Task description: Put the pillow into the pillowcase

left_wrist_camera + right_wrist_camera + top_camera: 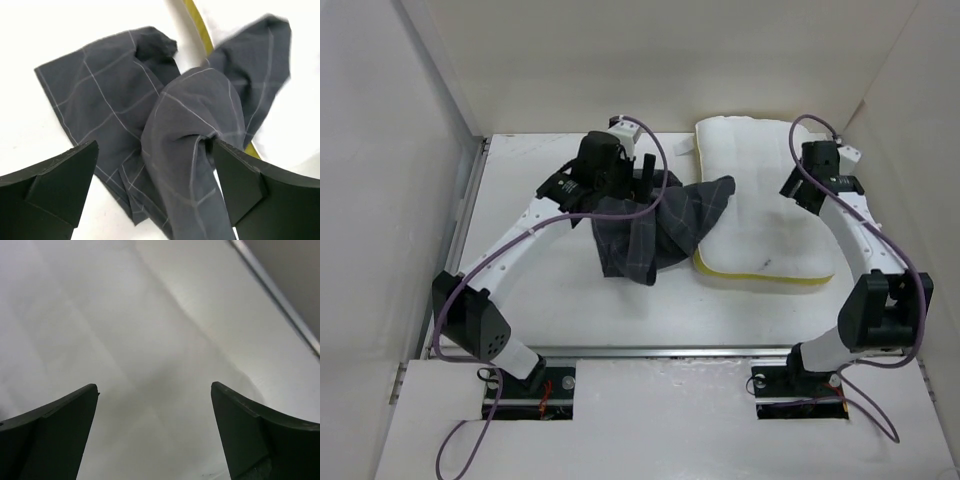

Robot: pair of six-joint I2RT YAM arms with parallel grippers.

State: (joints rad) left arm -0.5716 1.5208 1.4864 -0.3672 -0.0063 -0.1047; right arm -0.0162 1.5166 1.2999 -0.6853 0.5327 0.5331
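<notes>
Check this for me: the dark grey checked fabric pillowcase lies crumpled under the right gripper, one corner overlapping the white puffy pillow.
One thing is wrong: the dark grey checked fabric pillowcase lies crumpled under the left gripper, not the right gripper. The left wrist view shows the fabric between its open fingers. One corner does overlap the white puffy pillow.

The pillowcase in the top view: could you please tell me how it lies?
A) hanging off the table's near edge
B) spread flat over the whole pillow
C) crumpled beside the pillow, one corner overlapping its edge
C: the pillowcase sits bunched beside the pillow, a corner draped over its edge.
</notes>
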